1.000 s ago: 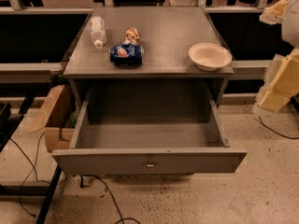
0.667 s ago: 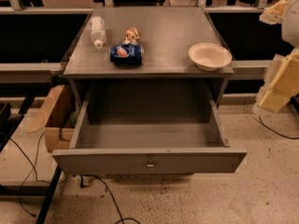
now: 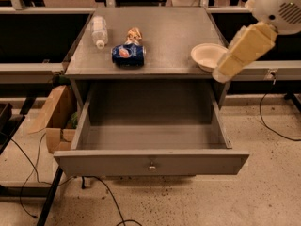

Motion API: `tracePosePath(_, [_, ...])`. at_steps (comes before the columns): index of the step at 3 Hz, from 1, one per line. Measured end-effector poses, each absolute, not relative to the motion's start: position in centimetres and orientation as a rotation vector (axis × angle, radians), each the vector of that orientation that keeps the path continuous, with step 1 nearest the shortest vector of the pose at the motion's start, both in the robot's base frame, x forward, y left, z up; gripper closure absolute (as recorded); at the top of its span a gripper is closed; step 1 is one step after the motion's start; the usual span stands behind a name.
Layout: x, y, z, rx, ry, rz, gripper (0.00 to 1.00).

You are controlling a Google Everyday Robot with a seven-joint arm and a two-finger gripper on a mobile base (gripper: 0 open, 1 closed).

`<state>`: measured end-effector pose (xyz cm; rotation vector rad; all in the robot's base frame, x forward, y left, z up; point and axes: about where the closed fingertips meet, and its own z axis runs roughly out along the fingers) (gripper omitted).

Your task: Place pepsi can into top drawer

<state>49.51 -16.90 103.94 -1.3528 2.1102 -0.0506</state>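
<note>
The pepsi can (image 3: pixel 128 54) lies on its side on the cabinet top (image 3: pixel 160 27), left of centre, dark blue with its round logo facing me. The top drawer (image 3: pixel 151 163) is pulled fully out below it, and its grey inside (image 3: pixel 150 136) holds nothing. My gripper is in view. Its cream fingers and a white joint (image 3: pixel 280 4) show at the upper right. The gripper's lower end hangs beside the cabinet's right front corner, well to the right of the can.
A clear plastic bottle (image 3: pixel 99 30) lies at the back left of the top. A small clear object with a brownish top (image 3: pixel 134 34) stands just behind the can. A white bowl (image 3: pixel 208 55) sits at the right front, partly covered by the arm. A cardboard box (image 3: pixel 54 121) and cables lie on the floor at the left.
The arm has swung left from beside the cabinet, and now overlaps the bowl's right edge. The can, bottle, bowl and drawer have not moved.
</note>
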Motion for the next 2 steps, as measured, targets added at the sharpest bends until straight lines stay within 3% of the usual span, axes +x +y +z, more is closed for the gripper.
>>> tracePosePath(2, [59.8, -8.5, 103.7, -1.034, 2.184, 0.34, 0.0])
